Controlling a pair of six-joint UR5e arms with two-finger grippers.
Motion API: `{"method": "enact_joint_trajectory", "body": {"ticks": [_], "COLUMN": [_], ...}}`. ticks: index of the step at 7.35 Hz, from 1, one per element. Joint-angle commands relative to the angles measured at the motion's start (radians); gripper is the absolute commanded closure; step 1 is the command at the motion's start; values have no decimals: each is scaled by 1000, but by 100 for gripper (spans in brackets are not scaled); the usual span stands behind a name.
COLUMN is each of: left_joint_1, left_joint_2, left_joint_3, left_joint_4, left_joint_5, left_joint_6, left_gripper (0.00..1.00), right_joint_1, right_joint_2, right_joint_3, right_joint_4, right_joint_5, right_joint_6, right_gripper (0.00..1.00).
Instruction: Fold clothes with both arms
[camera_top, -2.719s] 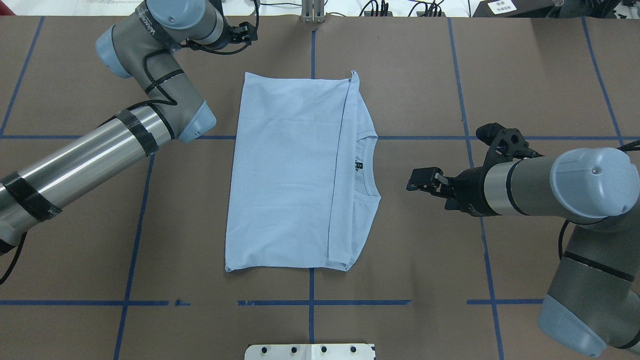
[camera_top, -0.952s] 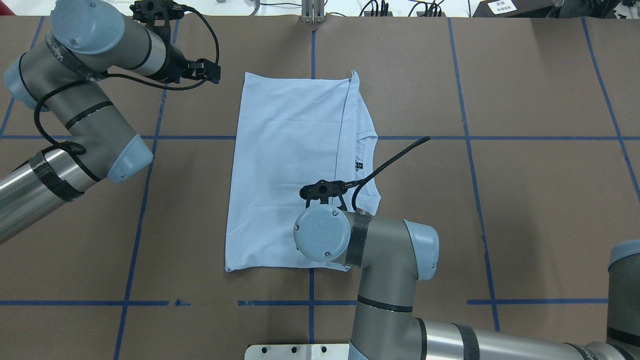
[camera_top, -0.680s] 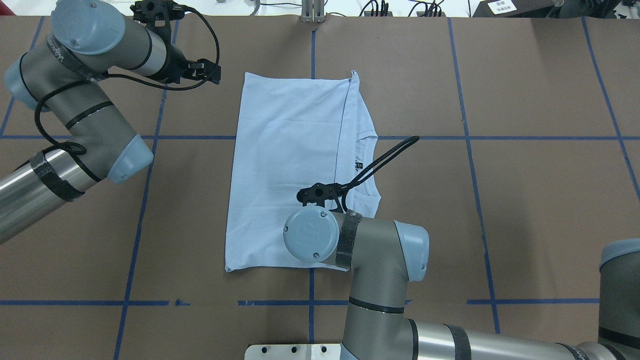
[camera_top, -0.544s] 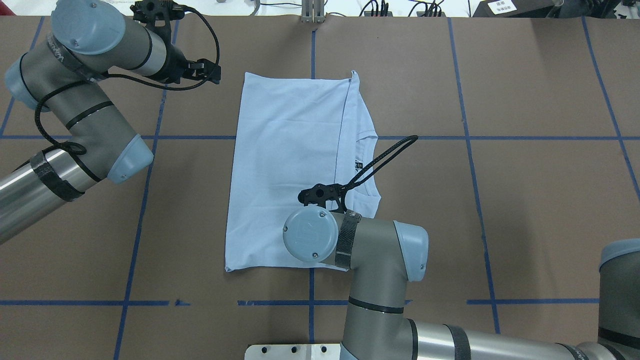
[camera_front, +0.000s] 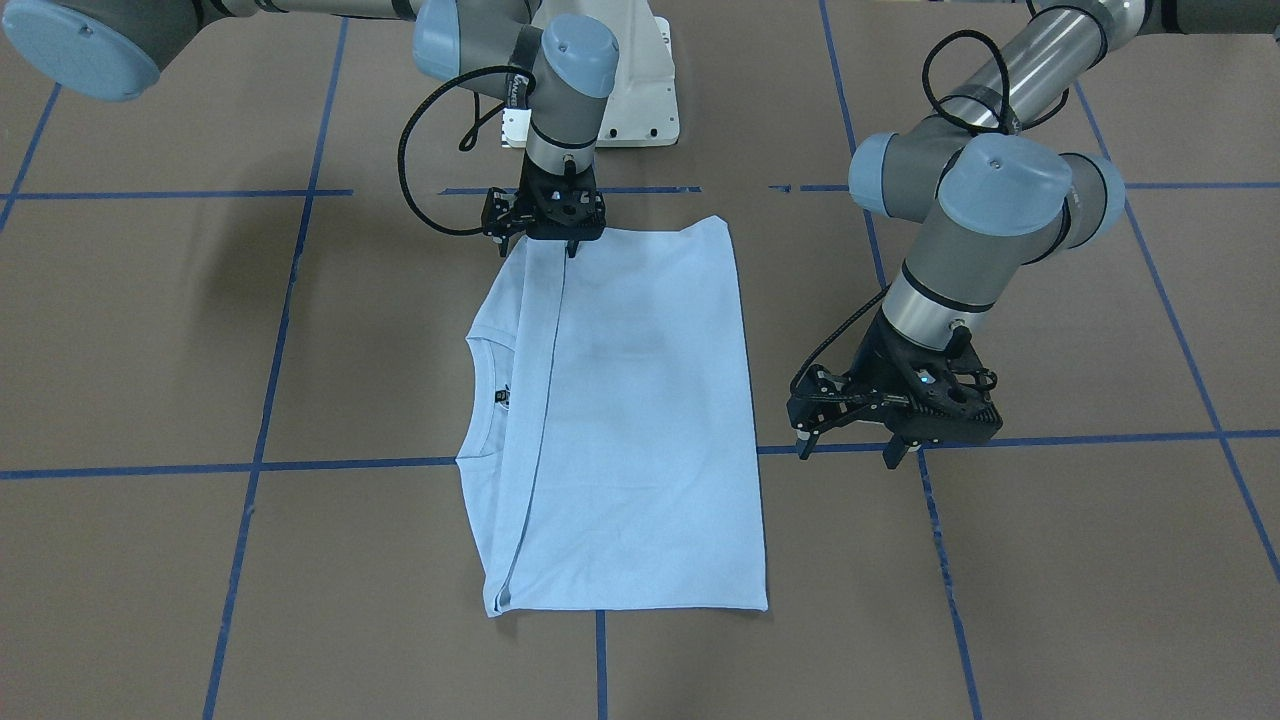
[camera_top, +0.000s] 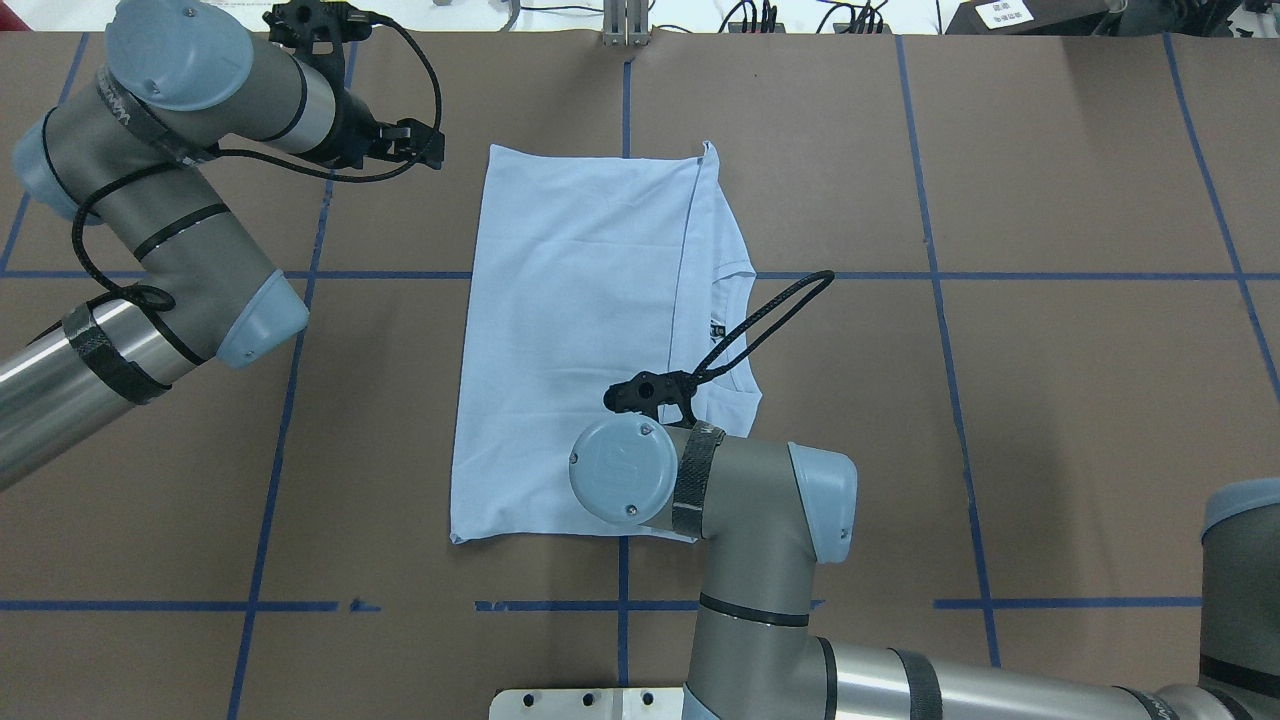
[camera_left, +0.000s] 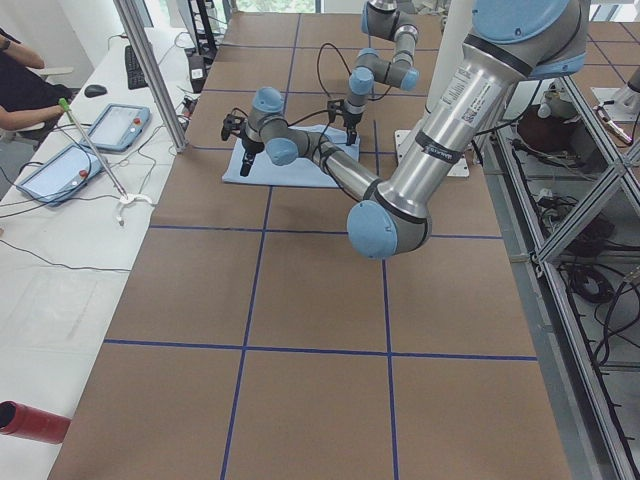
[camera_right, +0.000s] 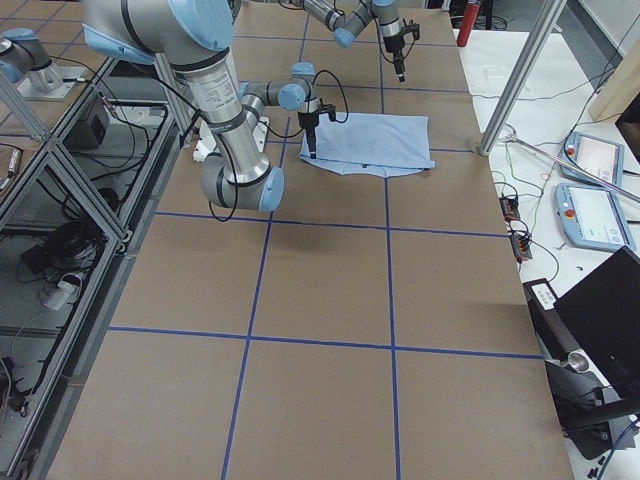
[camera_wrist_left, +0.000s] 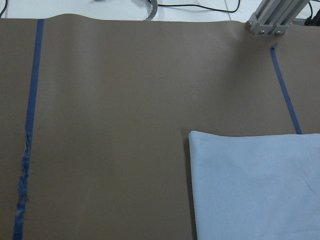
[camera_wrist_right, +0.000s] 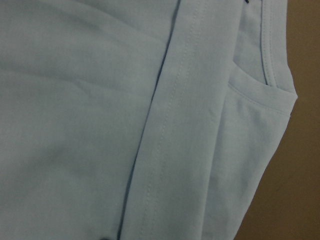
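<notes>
A: While the matte brown table (camera_top: 1050, 450) and its blue tape grid (camera_top: 1000, 276) frame everything, talk me through the arms!

B: Right arm (camera_top: 760, 500) reaches over the T-shirt (camera_top: 570, 330), which lies flat mid-table, folded into a neat rectangle of soft knit, barely creased. Left arm (camera_top: 190, 250) sits off the T-shirt's far corner.

A: And the grippers?

B: Right gripper (camera_front: 545, 235) points straight down at the T-shirt's edge nearest the robot's base, right by the stitched hem (camera_wrist_right: 172, 130). I'd say it's lining up a pinch for the next fold. Its fingers are parted. Left gripper (camera_front: 846, 452) hovers beside the T-shirt's far corner, fingers spread, holding nothing, likely there to take the matching corner.

A: Small details?

B: Ribbed collar (camera_front: 497, 372) curving out beside the hem, dark label (camera_front: 501, 397) tucked inside it.
</notes>
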Motion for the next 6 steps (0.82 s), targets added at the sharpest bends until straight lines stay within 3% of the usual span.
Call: {"method": "enact_joint_trajectory", "body": {"ticks": [1, 4, 6], "left_joint_1": [2, 5, 15], "left_joint_2": [-1, -5, -5], "left_joint_3": [0, -2, -5], "left_joint_4": [0, 0, 0], "left_joint_5": [-1, -1, -1], "left_joint_6": [-1, -4, -5], "left_gripper": [0, 0, 0], "right_joint_1": [3, 20, 38], "right_joint_2": [-6, -8, -75], "right_joint_3": [1, 18, 96], "right_joint_4": [-13, -62, -64], "right_joint_5": [0, 6, 9], "right_joint_6": [-16, -30, -38], "right_gripper": [0, 0, 0]}}
